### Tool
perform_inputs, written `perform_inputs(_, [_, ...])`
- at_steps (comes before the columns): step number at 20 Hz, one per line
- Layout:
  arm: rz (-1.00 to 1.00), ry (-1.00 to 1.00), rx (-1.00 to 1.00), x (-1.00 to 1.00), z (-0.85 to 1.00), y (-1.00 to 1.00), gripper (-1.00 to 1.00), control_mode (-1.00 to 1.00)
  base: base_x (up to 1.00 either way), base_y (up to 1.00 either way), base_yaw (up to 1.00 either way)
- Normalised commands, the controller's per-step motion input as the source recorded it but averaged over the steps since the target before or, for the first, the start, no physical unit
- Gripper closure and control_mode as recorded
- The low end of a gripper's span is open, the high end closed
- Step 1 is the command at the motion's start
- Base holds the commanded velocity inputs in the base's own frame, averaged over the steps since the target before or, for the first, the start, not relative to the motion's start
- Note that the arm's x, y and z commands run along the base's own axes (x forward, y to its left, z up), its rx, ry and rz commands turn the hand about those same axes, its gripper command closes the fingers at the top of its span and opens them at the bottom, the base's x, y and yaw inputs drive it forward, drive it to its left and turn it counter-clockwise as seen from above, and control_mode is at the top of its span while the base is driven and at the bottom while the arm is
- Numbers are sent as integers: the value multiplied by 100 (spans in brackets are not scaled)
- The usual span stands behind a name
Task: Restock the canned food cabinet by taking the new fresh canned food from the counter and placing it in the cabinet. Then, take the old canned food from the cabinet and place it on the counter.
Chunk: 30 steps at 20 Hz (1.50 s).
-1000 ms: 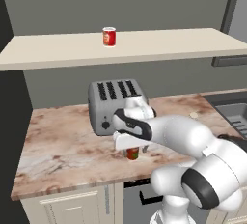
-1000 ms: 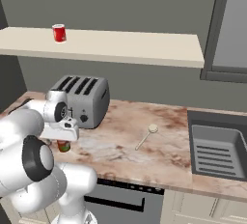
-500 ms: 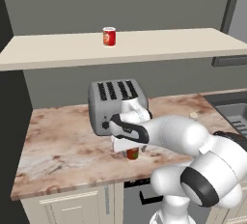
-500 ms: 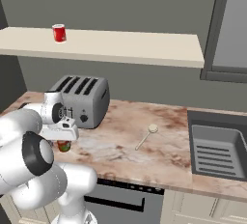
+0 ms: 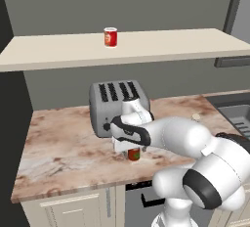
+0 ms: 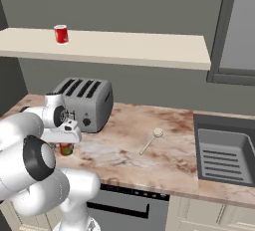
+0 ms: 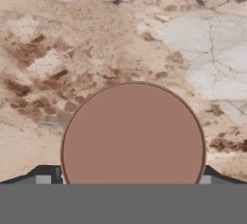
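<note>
Gripper (image 7: 131, 182): fingers either side of new canned food (image 7: 132, 136), seemingly clamped on it.
Can: slightly above marbled counter (image 5: 63, 143), just before toaster (image 5: 114, 106).
Shelf (image 5: 161, 45): red-orange can (image 5: 111, 37) standing upright.

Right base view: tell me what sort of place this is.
A simulated home kitchen, most likely. A four-slot toaster stands on a marbled stone counter, a sink is set into it at the right, and an open shelf above holds a red can.
</note>
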Motion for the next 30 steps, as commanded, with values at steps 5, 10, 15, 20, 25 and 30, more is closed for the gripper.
perform_inputs(5, [-1, -3, 0, 5, 0, 0, -100, -100, 0, 0, 0])
perform_inputs(10, [-1, -6, 0, 0, 0, 0, 100, -100, 0, 0, 0])
perform_inputs(15, [0, -3, 0, 0, -1, 0, 100, -100, 0, 0, 0])
perform_inputs(20, [0, -3, 0, -27, 3, 0, 100, -100, 0, 0, 0])
perform_inputs(25, [0, -37, 0, -99, 68, -15, 100, -100, 0, 0, 0])
perform_inputs(30, [0, -59, -1, -98, 100, -55, 100, -100, 0, 0, 0])
